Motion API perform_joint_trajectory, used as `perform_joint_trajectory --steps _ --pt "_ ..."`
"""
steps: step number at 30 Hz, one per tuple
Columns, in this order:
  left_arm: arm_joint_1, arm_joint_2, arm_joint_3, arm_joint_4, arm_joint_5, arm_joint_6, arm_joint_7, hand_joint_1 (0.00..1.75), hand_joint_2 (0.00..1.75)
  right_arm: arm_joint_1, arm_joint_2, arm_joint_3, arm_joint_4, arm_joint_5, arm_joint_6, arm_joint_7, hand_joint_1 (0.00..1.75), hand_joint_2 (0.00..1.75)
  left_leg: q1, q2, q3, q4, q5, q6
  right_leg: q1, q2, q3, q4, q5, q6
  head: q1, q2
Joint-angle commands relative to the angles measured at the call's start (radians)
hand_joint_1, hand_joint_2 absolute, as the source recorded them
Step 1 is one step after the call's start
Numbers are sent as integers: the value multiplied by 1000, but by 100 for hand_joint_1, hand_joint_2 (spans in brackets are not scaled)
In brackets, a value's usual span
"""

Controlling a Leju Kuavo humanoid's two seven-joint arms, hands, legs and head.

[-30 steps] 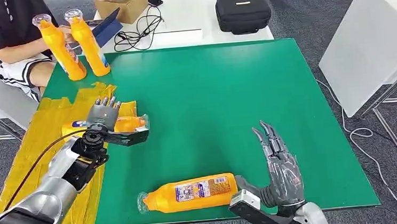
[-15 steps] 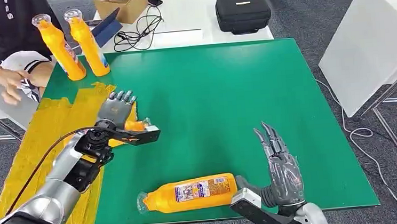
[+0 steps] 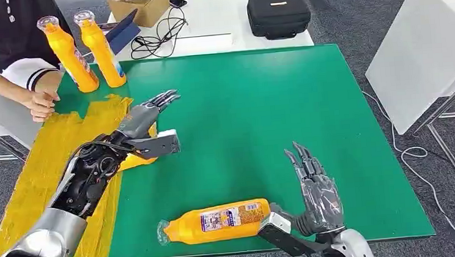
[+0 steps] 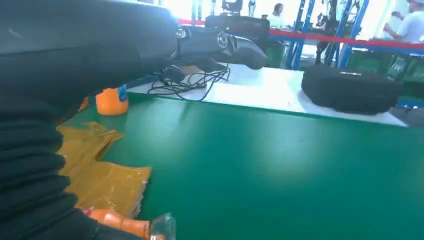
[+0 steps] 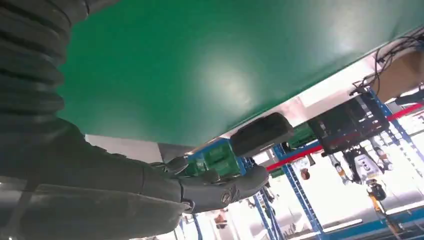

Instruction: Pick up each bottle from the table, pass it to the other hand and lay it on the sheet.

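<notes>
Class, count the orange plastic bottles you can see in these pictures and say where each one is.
4. Two orange plastic bottles stand upright at the green mat's far left corner; one lies near the front edge; one lies on the yellow sheet, mostly hidden under the left hand.

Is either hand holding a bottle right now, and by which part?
No. The left hand is open above a bottle on the yellow sheet; the right hand is open beside another.
</notes>
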Motion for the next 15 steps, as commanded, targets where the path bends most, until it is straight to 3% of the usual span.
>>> perform_joint_trajectory --steps 1,4,7,10,15 --pt "-11 -46 75 13 132 -41 -34 0 175 -42 -41 41 68 31 -6 -3 0 175 1 2 4 0 -2 -1 1 0 5 -1 -1 1 0 0" --pt "46 -74 148 -34 408 -182 -82 0 175 -62 -78 122 77 112 -16 -20 0 175 0 2 5 -1 -2 -1 0 0 5 -2 -1 1 0 0" --pt "83 -80 167 -88 568 -210 -47 0 175 -106 -136 249 106 183 0 -77 0 175 1 5 5 -1 -2 -1 1 3 5 -2 0 1 0 0" --pt "91 -68 123 -90 599 -202 -90 0 175 -136 -177 368 171 313 19 -79 0 175 1 5 5 -1 -2 -1 1 3 5 -2 0 2 0 0" --pt "148 -65 150 -107 712 -216 -130 0 175 -201 -173 423 275 340 1 -34 0 175 1 5 7 -2 -2 -1 1 3 7 -4 0 1 0 0"
